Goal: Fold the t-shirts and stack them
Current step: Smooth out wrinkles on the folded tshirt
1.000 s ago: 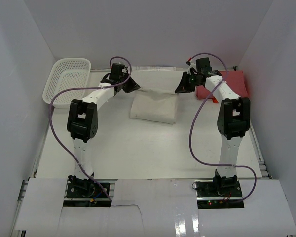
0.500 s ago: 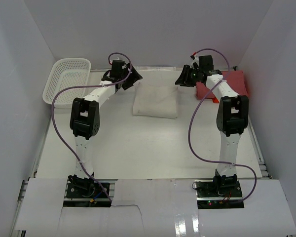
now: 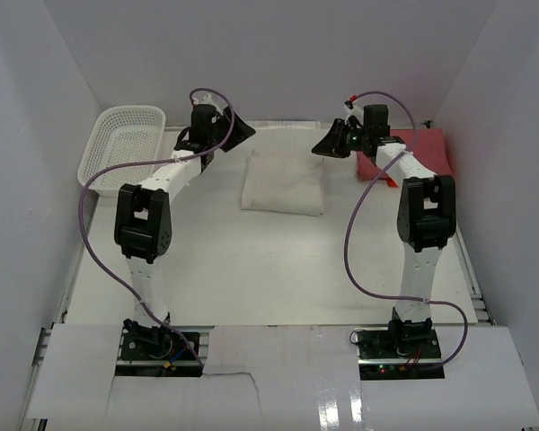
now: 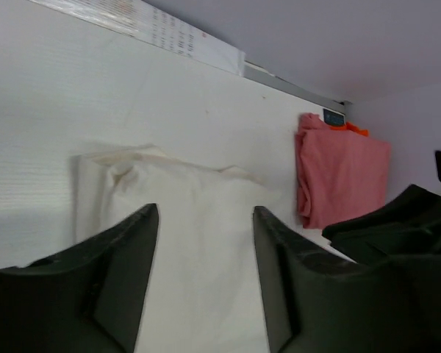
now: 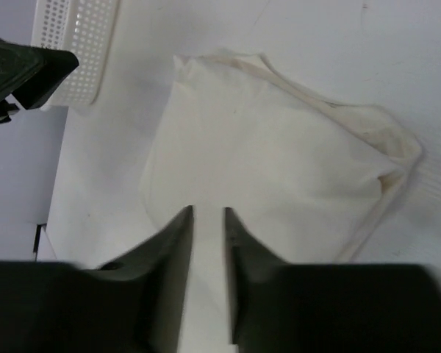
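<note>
The cream-white t-shirt (image 3: pixel 283 182) lies folded in a rough rectangle at the back middle of the table. It also shows in the left wrist view (image 4: pixel 198 243) and the right wrist view (image 5: pixel 279 169). The red t-shirt (image 3: pixel 427 148) lies folded at the back right, partly behind the right arm, and shows in the left wrist view (image 4: pixel 342 176). My left gripper (image 3: pixel 238 131) is open and empty, raised off the cream shirt's back left corner (image 4: pixel 205 209). My right gripper (image 3: pixel 327 145) is empty with a narrow gap between its jaws, raised off the back right corner (image 5: pixel 207 211).
A white mesh basket (image 3: pixel 124 144) stands at the back left, also in the right wrist view (image 5: pixel 73 51). White walls close in the table at the back and both sides. Purple cables loop off both arms.
Both grippers let go of the cream shirt's back edge and drew up and toward the back wall. The lifted flap has dropped, and the shirt now lies flat and folded.
</note>
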Robot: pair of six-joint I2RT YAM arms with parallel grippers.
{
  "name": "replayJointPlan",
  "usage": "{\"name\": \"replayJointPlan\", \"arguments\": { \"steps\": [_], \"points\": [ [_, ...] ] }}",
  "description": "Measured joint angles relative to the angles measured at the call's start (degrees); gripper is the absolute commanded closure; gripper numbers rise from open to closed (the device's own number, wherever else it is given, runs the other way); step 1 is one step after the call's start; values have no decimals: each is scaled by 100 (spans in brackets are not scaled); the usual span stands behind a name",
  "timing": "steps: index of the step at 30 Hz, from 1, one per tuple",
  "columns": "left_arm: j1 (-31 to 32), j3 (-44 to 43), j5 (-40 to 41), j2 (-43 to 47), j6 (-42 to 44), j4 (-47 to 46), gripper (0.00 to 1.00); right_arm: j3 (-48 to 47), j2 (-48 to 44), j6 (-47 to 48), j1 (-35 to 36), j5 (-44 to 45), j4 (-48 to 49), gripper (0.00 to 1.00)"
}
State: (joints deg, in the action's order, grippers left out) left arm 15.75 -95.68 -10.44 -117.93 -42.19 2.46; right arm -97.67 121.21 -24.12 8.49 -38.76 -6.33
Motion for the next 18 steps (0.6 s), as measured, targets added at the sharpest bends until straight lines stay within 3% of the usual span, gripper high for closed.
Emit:
{"name": "replayJointPlan", "arguments": {
  "steps": [1,2,3,4,11,15,18],
  "points": [
    [0,-11,-223,-52,-26,-101,66,4,79,-96,2,-131,114,92],
    [0,-66,-468,-151,-85,-186,81,-7,195,-247,15,-282,251,92],
    [0,-153,-688,-293,-136,-258,94,-28,302,-367,20,-400,365,92],
    [0,-291,-885,-476,-153,-354,100,-101,457,-494,26,-516,402,92],
    [-35,-1786,-2352,-2588,-568,-872,100,-654,1600,-1211,31,-885,901,92],
    [-129,-1808,-2461,-3187,-699,-994,100,-844,1952,-1178,37,-409,704,92],
    [-184,-1705,-2129,-3036,-544,-992,100,-1069,2065,-1032,44,118,348,92]
  ]
}}
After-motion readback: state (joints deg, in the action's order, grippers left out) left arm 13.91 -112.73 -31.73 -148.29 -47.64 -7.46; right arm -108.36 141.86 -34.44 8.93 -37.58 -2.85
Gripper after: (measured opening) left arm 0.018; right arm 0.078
